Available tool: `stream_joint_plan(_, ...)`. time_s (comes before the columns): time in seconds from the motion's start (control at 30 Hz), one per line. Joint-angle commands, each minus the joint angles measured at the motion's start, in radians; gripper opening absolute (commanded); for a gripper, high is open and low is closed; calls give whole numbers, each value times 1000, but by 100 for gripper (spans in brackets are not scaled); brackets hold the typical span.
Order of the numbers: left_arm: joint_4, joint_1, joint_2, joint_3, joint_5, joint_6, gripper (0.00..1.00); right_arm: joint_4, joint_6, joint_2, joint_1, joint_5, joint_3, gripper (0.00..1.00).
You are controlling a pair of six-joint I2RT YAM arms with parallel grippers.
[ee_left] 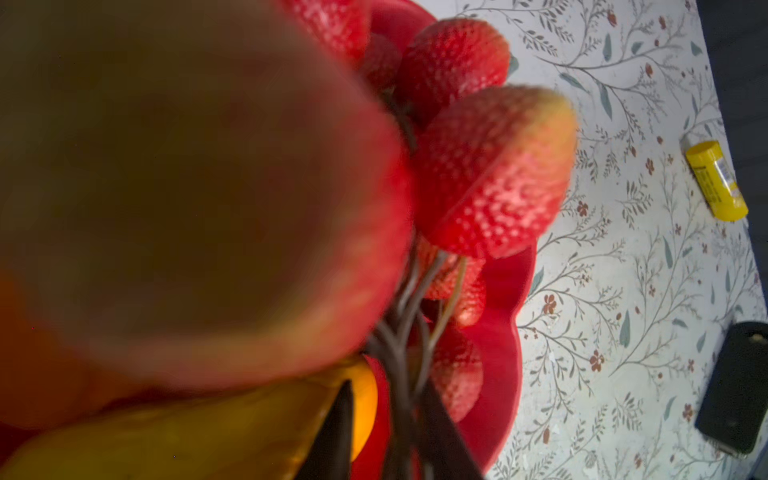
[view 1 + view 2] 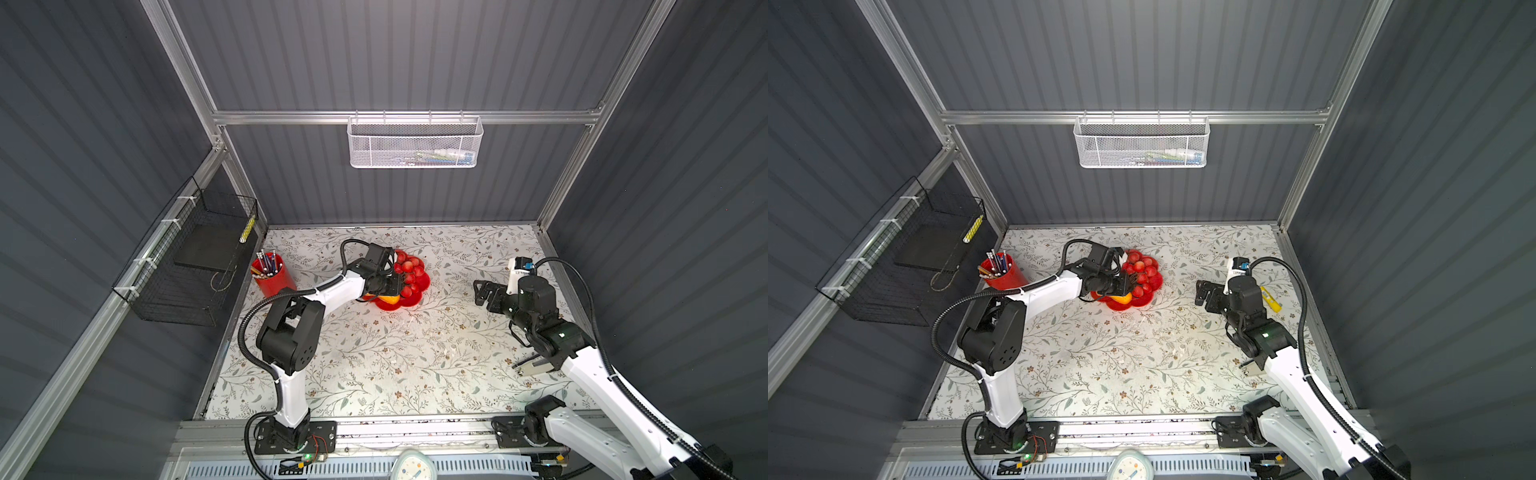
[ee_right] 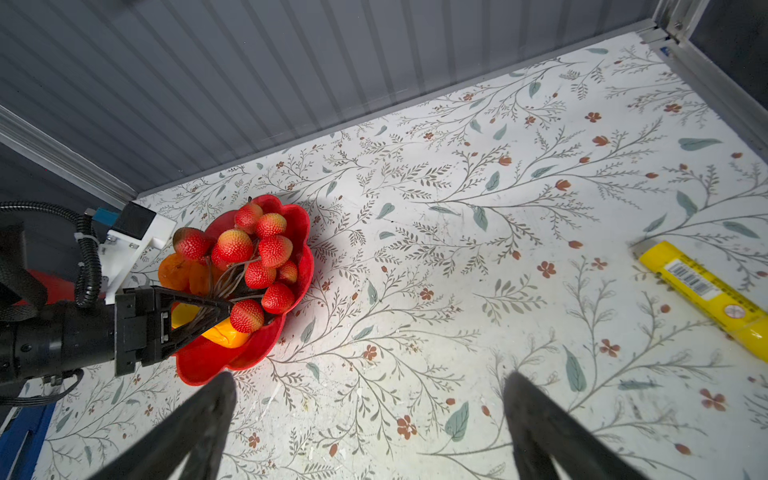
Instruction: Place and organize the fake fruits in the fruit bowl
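Floral desk (image 2: 374, 365), grey ribbed walls around. At left claw (image 3: 222, 309): jaws either side of the brown stem (image 1: 397, 374), slightly parted; cannot tell whether pinching or loose. Straight ahead of the tips, bunch (image 3: 272, 249), long axis running on from the claw, stem nearest, berries fanned toward the far rim. Lies inside bowl (image 3: 208, 365), over a yellow fruit (image 3: 224, 336), beside orange fruits (image 3: 176, 270). Probably calls for a straight pull-back along that axis, so as not to drag the stem out. Left arm right at the bowl; right claw (image 2: 478, 293) spread wide, empty, well apart to the side. Left wrist view mostly blocked by one blurred berry, yet shows the gap at the stem. Right wrist view gives bowl and bunch whole, half hidden under the left wrist in both top views. Stick (image 2: 1271, 300) beside the right arm in a top view.
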Motion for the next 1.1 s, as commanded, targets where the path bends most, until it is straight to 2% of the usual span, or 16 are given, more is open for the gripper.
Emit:
stream_joint_plan(0.0,4,1,-62,-30,-40,-19,66,10,-14,12,-6,-6,8,99)
stream_joint_plan(0.17,23,1,-145,-39,-52,-8,99,9,-31,23,-14,8,22,99)
stream_joint_plan(0.37,140,2,-304,-50,-100,21,100,40,-81,39,-25,23,35,99)
stream_joint_plan(0.47,220,1,-415,-108,-207,53,100,58,-107,43,-32,72,25,99)
stream_joint_plan(0.57,340,2,-554,-261,-386,114,100,80,-129,18,-46,131,-10,99)
stream_joint_plan(0.73,507,2,-796,-650,-776,204,100,141,-158,-49,-64,287,-125,99)
stream_joint_plan(0.83,639,2,-918,-884,-907,266,100,202,-209,-74,-67,374,-200,99)
stream_joint_plan(0.9,760,6,-957,-999,-937,358,100,275,-246,-81,-68,400,-250,99)
stream_joint_plan(0.97,827,23,-945,-1049,-970,419,100,384,-270,-74,-71,436,-302,99)
stream_joint_plan(1.07,867,97,-863,-1059,-896,444,100,624,-337,-17,-80,464,-393,99)
